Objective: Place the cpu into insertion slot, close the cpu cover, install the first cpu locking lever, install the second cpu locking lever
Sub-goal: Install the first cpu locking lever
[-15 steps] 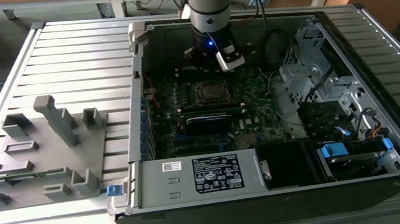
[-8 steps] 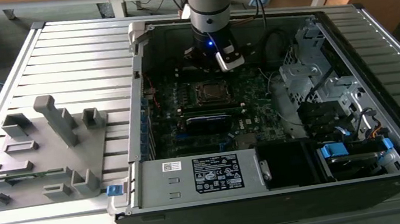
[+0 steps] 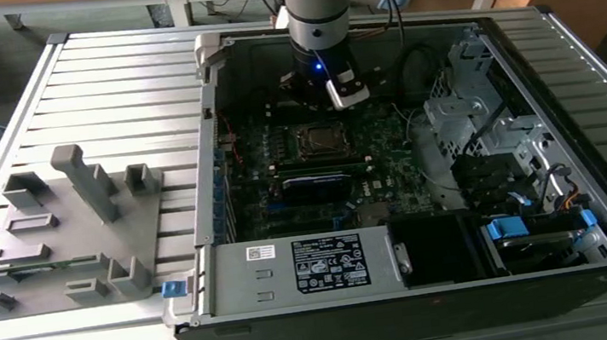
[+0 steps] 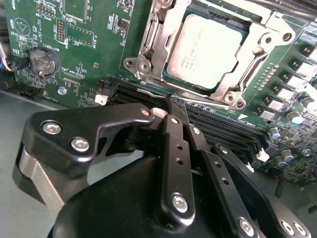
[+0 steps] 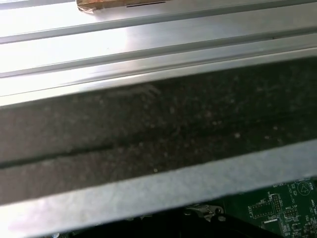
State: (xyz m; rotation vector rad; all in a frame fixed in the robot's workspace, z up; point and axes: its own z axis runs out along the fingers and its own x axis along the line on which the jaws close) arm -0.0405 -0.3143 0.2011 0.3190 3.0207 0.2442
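In the second wrist view the cpu [image 4: 203,44] lies flat in the insertion slot [image 4: 148,62], its grey metal top showing through the cut-out of the cpu cover [image 4: 166,27]. The cover lies down over the chip. A thin wire locking lever [image 4: 210,103] runs along the socket edge nearest the gripper. My gripper [image 4: 174,106] is shut, black fingers [image 4: 173,148] together, tips right at that lever; whether they touch it I cannot tell. In the exterior view the gripper [image 3: 330,98] hangs just behind the socket [image 3: 321,140] inside the open computer case.
Long black memory slots [image 4: 233,124] lie between gripper and socket, with a coin battery [image 4: 42,60] off to the side. In the exterior view, a power supply [image 3: 314,265] sits at the case front, drive cages [image 3: 481,115] at the right, a grey fixture rack [image 3: 71,239] on the slatted table [image 3: 100,90].
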